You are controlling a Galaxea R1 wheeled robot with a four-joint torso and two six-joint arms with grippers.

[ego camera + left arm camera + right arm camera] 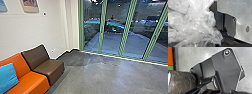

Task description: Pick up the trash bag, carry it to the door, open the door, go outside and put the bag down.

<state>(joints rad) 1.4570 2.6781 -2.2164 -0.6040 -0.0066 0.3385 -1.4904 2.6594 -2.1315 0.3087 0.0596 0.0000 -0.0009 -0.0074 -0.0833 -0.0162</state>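
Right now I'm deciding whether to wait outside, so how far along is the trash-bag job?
Pickup looks done: crumpled clear plastic, probably the bag's, shows close up in the left wrist view. Carrying seems in hand, with indoor floor between the robot and the green-framed glass panels. Those look closed, so opening the door, reaching the paved yard beyond and setting the bag down appear left.
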